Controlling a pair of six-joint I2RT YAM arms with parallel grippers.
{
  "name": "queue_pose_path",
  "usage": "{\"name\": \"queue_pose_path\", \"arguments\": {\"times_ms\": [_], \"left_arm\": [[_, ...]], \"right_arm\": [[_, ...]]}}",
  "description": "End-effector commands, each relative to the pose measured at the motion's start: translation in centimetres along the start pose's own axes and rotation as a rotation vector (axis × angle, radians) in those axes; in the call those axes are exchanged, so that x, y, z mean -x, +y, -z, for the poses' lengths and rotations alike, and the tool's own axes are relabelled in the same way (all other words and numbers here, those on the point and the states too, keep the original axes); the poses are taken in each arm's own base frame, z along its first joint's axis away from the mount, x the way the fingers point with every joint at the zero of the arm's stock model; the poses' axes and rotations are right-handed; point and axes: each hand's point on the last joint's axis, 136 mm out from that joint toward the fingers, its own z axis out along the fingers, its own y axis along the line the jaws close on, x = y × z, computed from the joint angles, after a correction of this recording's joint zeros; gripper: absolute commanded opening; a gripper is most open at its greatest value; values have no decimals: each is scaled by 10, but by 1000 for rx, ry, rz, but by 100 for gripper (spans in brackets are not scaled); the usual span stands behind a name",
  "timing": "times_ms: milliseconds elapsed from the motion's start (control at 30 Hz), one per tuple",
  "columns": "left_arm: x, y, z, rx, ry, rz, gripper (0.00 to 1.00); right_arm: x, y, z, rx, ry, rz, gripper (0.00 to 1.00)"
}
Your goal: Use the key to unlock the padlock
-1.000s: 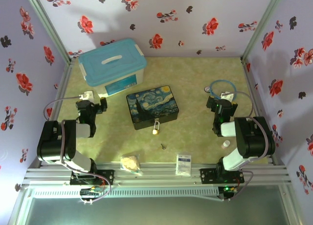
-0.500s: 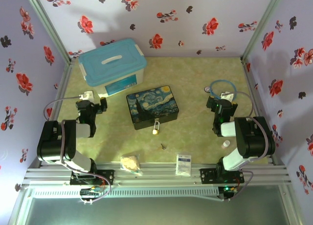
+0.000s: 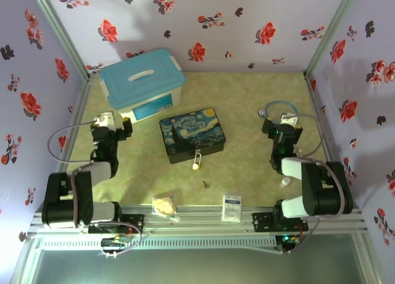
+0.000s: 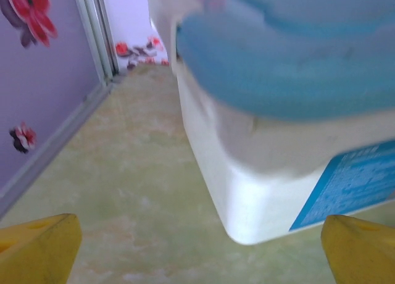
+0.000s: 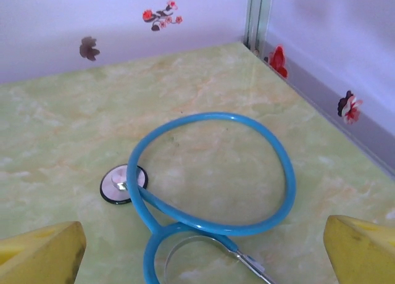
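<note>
On the left of the top view, the left gripper is held wide open and empty, pointed far toward the blue-lidded storage box. In the left wrist view that box is seen close ahead between the 2 yellow fingertips.

At centre, the padlock appears hung from the near face of the painted tin box. Its long axis runs far to near, with the shackle at the tin and the brass body toward the near edge. The key is laid on the bench just near and right of the padlock, apart from it. It is too small for its long axis to be read.

On the right, the right gripper is likewise spread wide and empty, faced toward the blue stethoscope.

The key is judged to lie near and inward of both grippers, behind their facing, with the right arm somewhat nearer. Padlock and key are placed by the top view, while finger spacing is given by the wrist views.
</note>
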Motion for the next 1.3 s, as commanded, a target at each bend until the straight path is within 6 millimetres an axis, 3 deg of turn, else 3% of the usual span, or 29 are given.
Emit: {"name": "queue_pose_path", "arguments": {"times_ms": [0,167,333,500,833,967,1267], "left_arm": [[7,1,15,1,11,21,100],[23,-4,31,-34,12,233,100],[27,-37,52,-246,9,381,100],[16,-64,73,-405,89,483,100],[-17,-139,121,-590,357,441,100],[-29,-155,140,-614,422,449,100],[-61,-193,181,-673,601,363,100]], "right_arm": [[16,-9,9,-55,31,-50,99],[30,-4,19,-49,139,-215,99],[21,57,39,293,311,-272,99],[15,91,70,424,414,-258,99],[-57,146,158,582,681,58,98],[-87,156,189,623,765,139,95],[-134,187,244,728,818,242,86]]}}
